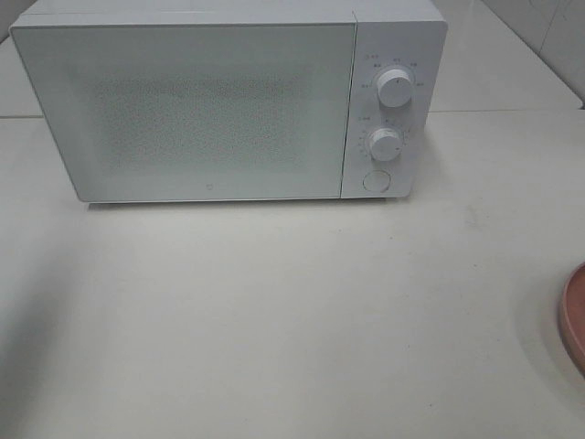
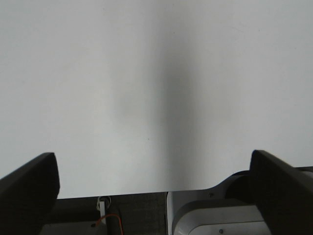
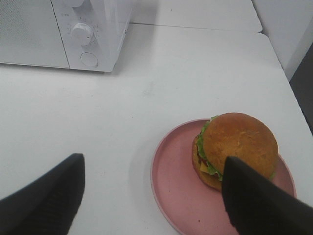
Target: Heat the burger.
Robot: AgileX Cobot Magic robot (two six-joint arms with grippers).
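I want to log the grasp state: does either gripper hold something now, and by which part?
Nothing is held. The left gripper is open over bare white table. The right gripper is open above the golden-brown bun burger on the round pink plate.

Glossy-bunned burger (image 3: pixel 238 146) on matt pink plate (image 3: pixel 176 191); smooth white microwave (image 1: pixel 219 110).

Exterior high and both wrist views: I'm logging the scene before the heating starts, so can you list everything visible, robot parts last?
microwave: one, white, back of table, door closed
dials: two, white, stacked on microwave's right panel
round button: one, white, below dials
burger: one, golden-brown bun, green lettuce, on plate
plate: one, pink, table's right edge
table: one, white
left tool: one, black, open, empty, above bare table
right tool: one, black, open, empty, above plate
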